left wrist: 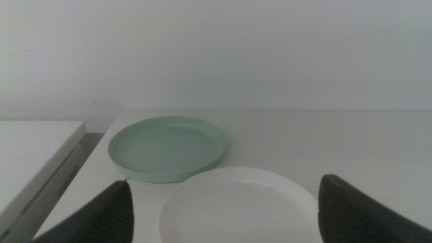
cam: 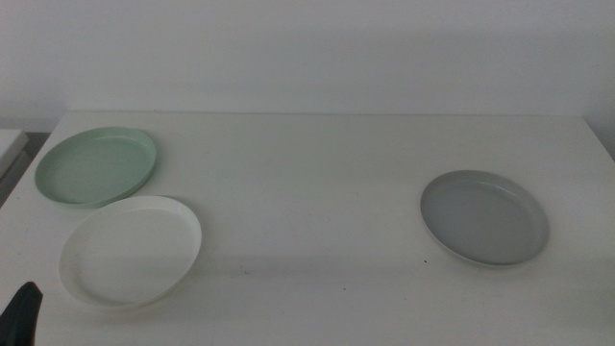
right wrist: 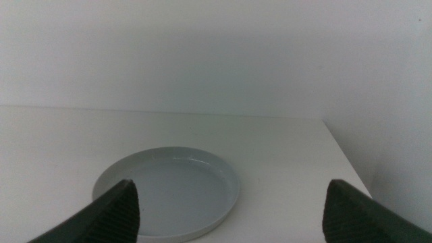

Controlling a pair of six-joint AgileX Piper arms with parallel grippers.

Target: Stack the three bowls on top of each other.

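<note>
The pale mint green bowl [cam: 96,167] lies at the table's far left, and the white bowl [cam: 131,250] sits just in front of it, their rims close together. Far to the right, the grey bowl [cam: 484,217] rests alone. My left gripper [left wrist: 226,209] is open and held back from the white bowl [left wrist: 239,206], with the green bowl [left wrist: 167,147] beyond; only a dark jaw tip [cam: 23,312] shows in the middle view. My right gripper [right wrist: 233,212] is open, hanging back from the grey bowl [right wrist: 167,192], and is out of the middle view.
The white table [cam: 317,183] stretches wide between the left pair of bowls and the grey one. A pale wall stands behind it. A lower white surface [left wrist: 34,145] adjoins the table's left edge, and the table's right edge [right wrist: 347,162] runs close to the grey bowl.
</note>
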